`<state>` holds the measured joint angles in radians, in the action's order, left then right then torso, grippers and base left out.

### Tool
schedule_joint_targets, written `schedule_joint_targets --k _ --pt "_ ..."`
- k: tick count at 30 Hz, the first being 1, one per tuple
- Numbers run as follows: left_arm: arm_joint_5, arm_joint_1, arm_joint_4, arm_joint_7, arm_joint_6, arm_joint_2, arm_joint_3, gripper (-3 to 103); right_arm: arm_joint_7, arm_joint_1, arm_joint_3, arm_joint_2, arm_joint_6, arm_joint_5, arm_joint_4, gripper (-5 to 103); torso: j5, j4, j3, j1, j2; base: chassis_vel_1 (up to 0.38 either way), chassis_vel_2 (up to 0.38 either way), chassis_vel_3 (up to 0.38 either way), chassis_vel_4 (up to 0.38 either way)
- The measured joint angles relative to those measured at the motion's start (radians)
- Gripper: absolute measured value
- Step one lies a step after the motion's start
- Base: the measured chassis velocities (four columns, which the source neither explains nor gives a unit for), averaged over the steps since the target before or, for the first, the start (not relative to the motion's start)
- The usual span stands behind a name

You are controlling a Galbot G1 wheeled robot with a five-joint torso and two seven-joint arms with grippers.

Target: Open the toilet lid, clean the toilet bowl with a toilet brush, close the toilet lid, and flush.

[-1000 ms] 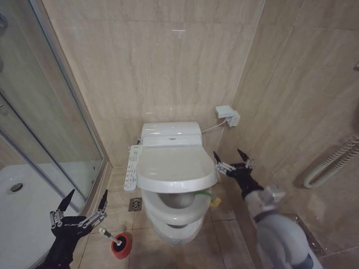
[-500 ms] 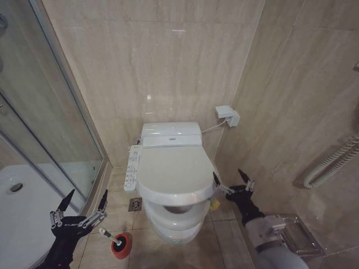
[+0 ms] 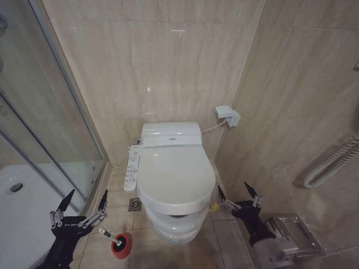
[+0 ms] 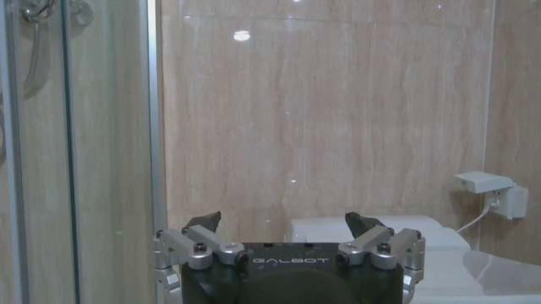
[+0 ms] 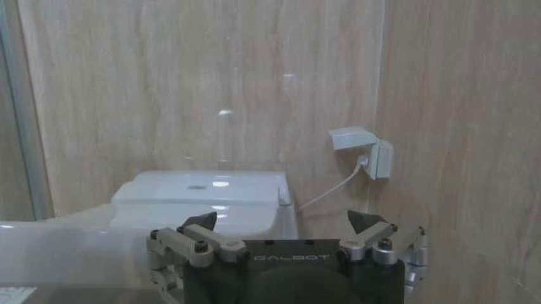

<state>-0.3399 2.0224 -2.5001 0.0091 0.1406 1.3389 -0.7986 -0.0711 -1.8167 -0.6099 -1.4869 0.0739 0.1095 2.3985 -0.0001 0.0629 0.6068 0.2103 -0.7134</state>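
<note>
- Head view: toilet lid (image 3: 175,176) sits centre frame, nearly flat over the toilet bowl (image 3: 171,227), with a dark gap showing at its front edge, so it looks almost down but not fully seated.
- Right gripper (image 3: 239,197) is at lower right of centre, just beside the lid's right edge near the yellow-green strap (image 3: 213,206); its fingers are spread apart and hold nothing. That spot reads as the place to handle the lid by its strap side.
- Left gripper (image 3: 82,206) is at lower left, fingers apart and empty, off to the left of the toilet brush (image 3: 110,236), which stands in its red cup holder (image 3: 121,246) on the floor. Brush parked in its cup suggests scrubbing is done; flush is probably what's left.
- Button panel (image 3: 132,166) runs along the lid's left side, untouched.
- Left wrist view: left gripper (image 4: 285,225) at bottom centre, fingertips apart, aimed at the tile wall; the toilet's white rear housing (image 4: 372,229) is behind it, shower glass (image 4: 76,145) at left.
- Right wrist view: right gripper (image 5: 283,221) at bottom centre, fingertips apart and empty; the rear housing (image 5: 203,196) lies ahead, wall socket (image 5: 363,149) at right.
</note>
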Motion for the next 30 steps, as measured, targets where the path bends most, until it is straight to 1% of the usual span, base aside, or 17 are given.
schedule_joint_targets --k 2,9,13,16,22,26,27,30 --pt "0.0 0.0 0.0 0.0 0.0 0.0 0.0 99 -0.001 -0.014 -0.006 -0.014 -0.019 -0.002 0.014 100 0.0001 0.0 0.0 0.0 0.0 0.0 0.0 0.0 0.0" --pt "0.0 0.0 0.0 0.0 0.0 0.0 0.0 99 0.027 0.007 -0.006 -0.01 -0.002 -0.002 0.029 100 0.0 -0.0001 0.0 0.0 0.0 0.0 0.0 0.0 0.0" --pt "0.0 0.0 0.0 0.0 0.0 0.0 0.0 99 0.055 0.028 -0.001 0.003 0.009 -0.023 0.007 100 0.0002 -0.0003 0.0 0.0 0.0 0.0 0.0 0.0 0.0" --pt "0.0 0.0 0.0 0.0 0.0 0.0 0.0 99 0.089 0.037 -0.005 0.016 -0.004 -0.04 -0.017 100 0.0002 -0.0001 0.0 0.0 0.0 0.0 0.0 0.0 0.0" --pt "0.0 0.0 0.0 0.0 0.0 0.0 0.0 99 0.125 0.048 -0.016 0.017 -0.008 -0.041 -0.028 100 0.0002 -0.0002 0.0 0.0 0.0 0.0 0.0 0.0 0.0" --pt "0.0 0.0 0.0 0.0 0.0 0.0 0.0 99 0.151 0.037 -0.016 0.03 0.013 -0.038 -0.028 100 0.0002 0.0001 0.0 0.0 0.0 0.0 0.0 0.0 0.0" --pt "0.0 0.0 0.0 0.0 0.0 0.0 0.0 99 0.162 0.039 -0.019 0.043 0.026 -0.029 -0.028 100 0.0002 0.0 0.0 0.0 0.0 0.0 0.0 0.0 0.0" --pt "0.0 0.0 0.0 0.0 0.0 0.0 0.0 99 0.178 0.068 -0.041 0.075 0.072 0.033 -0.01 100 0.0003 -0.0001 0.0 0.0 0.0 0.0 0.0 0.0 0.0"
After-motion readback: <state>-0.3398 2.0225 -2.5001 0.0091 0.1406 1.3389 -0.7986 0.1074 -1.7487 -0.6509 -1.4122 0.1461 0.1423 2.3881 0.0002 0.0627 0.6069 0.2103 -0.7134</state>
